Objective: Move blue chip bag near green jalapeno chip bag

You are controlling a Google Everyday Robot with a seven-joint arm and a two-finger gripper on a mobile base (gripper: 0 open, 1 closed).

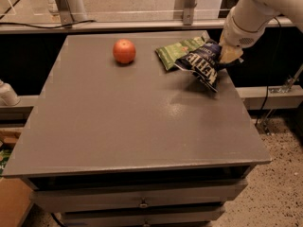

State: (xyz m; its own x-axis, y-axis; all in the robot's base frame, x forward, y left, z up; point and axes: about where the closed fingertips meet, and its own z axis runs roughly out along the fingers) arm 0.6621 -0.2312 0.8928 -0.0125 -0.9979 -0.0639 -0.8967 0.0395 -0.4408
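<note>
The blue chip bag (201, 66), dark navy with white block lettering, sits tilted at the table's far right, its right end raised. It overlaps the near edge of the green jalapeno chip bag (176, 51), which lies flat just behind and to its left. My gripper (227, 56) comes in from the upper right on a white arm and is shut on the blue bag's right end.
A round orange-red fruit (124, 51) sits at the back left of the grey table (118, 126). The table's right edge is just below the gripper. A rail with metal posts (66, 6) runs behind the table. Drawers are below the front edge.
</note>
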